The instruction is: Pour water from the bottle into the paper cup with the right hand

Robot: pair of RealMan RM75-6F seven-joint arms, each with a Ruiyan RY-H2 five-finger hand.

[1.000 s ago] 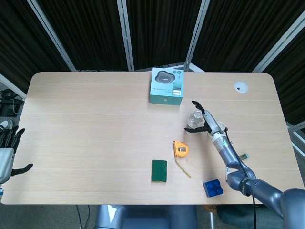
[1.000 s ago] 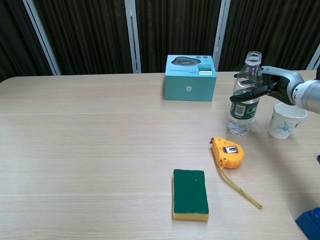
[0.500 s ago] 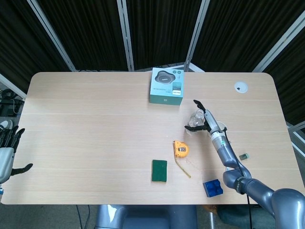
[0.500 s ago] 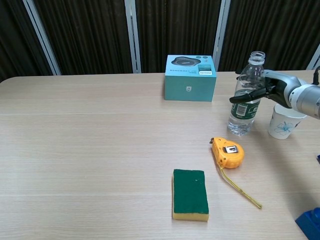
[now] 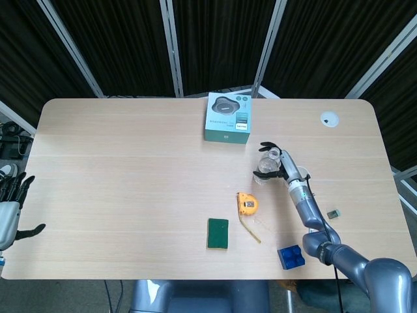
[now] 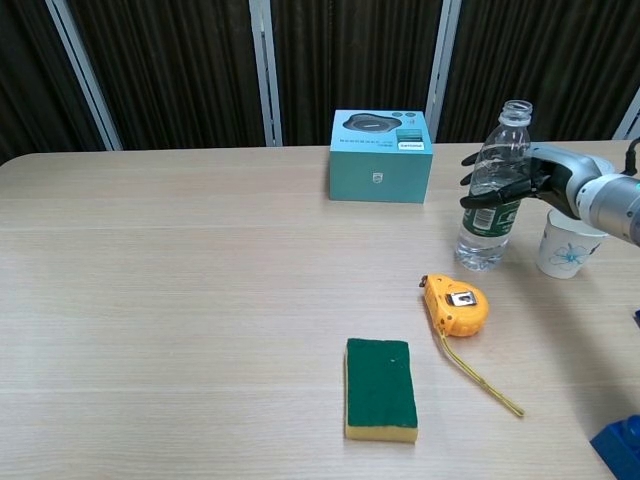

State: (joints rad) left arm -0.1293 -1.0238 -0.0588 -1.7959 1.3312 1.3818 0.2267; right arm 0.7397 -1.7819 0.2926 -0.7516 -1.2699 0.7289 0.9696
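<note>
Since a second ago the right hand [image 6: 522,180] has curled its dark fingers further round the bottle [image 6: 493,190], which stands upright and uncapped on the table [image 6: 180,300], wrapped at label height. Behind it sits a teal box [image 6: 381,155]. At the table's near left edge the left hand [image 5: 8,212] hangs with fingers spread, holding nothing. A green sponge [image 6: 380,388] lies near the front. Beside the bottle are a yellow tape measure [image 6: 456,304] and the paper cup [image 6: 570,243], just right of it.
</note>
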